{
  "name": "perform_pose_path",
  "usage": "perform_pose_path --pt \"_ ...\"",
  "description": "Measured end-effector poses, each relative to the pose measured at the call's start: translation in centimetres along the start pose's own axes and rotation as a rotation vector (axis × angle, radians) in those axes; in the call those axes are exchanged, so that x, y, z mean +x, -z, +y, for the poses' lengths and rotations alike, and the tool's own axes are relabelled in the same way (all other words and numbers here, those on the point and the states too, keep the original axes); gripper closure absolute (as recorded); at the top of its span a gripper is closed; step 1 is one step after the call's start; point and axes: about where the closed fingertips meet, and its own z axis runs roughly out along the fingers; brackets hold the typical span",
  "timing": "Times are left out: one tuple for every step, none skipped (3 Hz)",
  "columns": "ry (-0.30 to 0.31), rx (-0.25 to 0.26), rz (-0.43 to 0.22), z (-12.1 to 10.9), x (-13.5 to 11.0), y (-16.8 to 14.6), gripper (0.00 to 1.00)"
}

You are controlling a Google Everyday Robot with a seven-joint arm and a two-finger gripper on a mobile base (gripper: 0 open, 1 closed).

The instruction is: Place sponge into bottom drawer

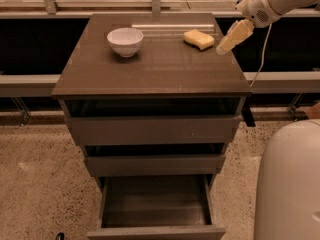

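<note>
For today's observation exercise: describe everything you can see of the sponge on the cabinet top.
The sponge is a small, pale yellow, soft-looking block with rounded corners. It lies flat near the back right of the cabinet top, slightly askew to the edges. Only that surface touches it. The white bowl sits apart to its left. The claw hovers to its right, still well above the cabinet top.
</note>
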Motion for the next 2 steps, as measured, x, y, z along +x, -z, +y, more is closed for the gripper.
perform_pose_path --pt "-0.039 0.048 -0.107 -2.3 -1.2 -3.8 0.00" --pt "-0.122 0.151 -0.217 -5.9 -2.3 -6.9 0.00"
